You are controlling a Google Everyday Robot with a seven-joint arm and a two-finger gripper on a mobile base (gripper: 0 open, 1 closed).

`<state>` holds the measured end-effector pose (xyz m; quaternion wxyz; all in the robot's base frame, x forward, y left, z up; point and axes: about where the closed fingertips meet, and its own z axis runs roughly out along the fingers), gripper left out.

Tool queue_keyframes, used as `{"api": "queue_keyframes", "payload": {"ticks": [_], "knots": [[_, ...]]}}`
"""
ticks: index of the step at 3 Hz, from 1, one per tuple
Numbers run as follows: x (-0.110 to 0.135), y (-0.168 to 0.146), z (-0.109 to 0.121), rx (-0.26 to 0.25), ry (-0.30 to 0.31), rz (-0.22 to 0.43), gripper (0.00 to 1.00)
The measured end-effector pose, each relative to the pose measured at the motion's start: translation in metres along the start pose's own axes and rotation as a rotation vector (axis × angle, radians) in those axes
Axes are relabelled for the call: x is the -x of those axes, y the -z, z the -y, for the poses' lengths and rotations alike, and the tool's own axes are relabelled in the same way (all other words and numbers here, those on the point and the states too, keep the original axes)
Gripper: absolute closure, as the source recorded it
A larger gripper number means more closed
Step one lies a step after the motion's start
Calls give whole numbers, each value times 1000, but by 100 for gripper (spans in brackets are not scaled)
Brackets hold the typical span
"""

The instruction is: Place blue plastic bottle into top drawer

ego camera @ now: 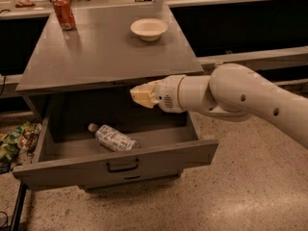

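Lying on its side on the floor of the top drawer (72,170), the blue plastic bottle (111,137) rests towards the left of the compartment, its white cap pointing to the back left and its base near the front wall. The drawer stands pulled out. The gripper (139,96) hangs above the drawer's middle, just under the edge of the cabinet top (106,52) and well clear of the bottle; whether its jaws are wide or narrow cannot be told from this angle, though nothing shows held in them.

By its look the bottle is light and thin-walled: it would crush and crackle under a firm squeeze, and being round it could roll on the metal floor. If it had to be taken up again, the labelled middle, gripped across the body, seems the surest hold, since the cap end is narrow and slick.

Its pale label carries print, probably too fine to read. The red soda can (63,13) beside the bowl (149,29) shows no legible brand either.
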<state>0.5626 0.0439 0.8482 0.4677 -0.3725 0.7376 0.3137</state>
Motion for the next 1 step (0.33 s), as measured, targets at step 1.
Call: {"api": "queue_keyframes", "payload": {"ticks": [1], "knots": [[1,0,-1,1,2,0,56]]}}
